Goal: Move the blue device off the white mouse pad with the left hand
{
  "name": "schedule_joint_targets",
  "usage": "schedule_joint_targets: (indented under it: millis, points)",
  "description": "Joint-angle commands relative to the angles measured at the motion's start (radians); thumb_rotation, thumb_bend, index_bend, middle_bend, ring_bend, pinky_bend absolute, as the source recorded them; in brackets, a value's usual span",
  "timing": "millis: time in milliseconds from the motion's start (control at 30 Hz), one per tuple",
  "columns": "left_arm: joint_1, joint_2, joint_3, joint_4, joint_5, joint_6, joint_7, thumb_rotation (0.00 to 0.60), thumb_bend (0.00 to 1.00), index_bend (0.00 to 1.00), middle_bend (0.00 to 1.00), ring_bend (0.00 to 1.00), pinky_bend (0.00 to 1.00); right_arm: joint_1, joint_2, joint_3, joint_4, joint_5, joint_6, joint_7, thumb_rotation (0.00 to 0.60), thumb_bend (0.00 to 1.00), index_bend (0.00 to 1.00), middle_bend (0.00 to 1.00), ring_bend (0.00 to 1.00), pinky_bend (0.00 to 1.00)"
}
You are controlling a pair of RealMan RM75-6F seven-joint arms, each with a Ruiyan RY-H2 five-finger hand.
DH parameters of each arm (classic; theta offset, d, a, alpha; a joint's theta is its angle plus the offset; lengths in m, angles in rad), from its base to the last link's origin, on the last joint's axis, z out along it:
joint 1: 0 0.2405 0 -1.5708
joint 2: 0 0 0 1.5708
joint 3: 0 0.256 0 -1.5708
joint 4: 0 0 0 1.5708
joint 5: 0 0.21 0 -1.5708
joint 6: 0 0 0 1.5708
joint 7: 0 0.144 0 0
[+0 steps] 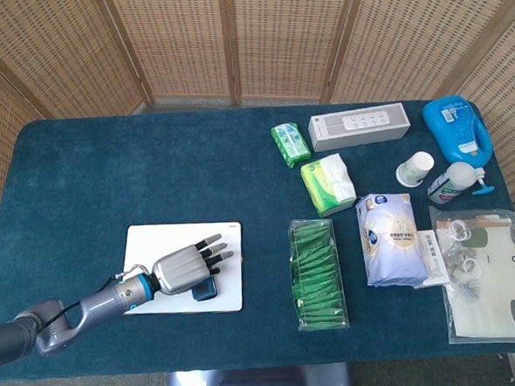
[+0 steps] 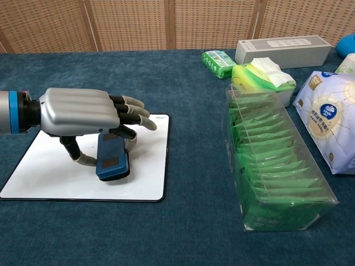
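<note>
Blue device (image 2: 112,158) lies on white mouse pad (image 2: 50,180), near its front-right edge. Left hand (image 2: 77,111) covers it, thumb (image 2: 75,155) hooked at side, fingers (image 2: 136,113) extended, slightly spread above; grip suits dragging off pad.

device (image 2: 112,159) on mouse pad (image 2: 50,180), near its front-right part | left hand (image 2: 83,112) over device | clear box (image 2: 272,166) right of pad | tissue pack (image 1: 327,184) behind box
</note>
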State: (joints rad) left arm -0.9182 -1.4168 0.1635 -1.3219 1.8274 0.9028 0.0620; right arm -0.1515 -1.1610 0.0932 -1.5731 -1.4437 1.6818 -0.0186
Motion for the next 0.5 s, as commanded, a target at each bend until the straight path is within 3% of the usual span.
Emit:
schedule_joint_targets:
  millis: [33,500]
  points:
    - [0.009,-0.006,0.01,0.019,-0.008,-0.011,0.007,0.6,0.34,0.67,0.12,0.0,0.0,0.002,-0.002,0.001,0.001,0.002,-0.004,-0.001,0.6,0.31,0.26,0.23,0.13,0.25]
    - [0.034,0.009,-0.021,0.1,-0.089,-0.029,0.013,0.6,0.34,0.68,0.12,0.0,0.0,0.003,-0.008,-0.001,0.008,0.001,-0.01,0.006,0.6,0.31,0.26,0.23,0.13,0.25]
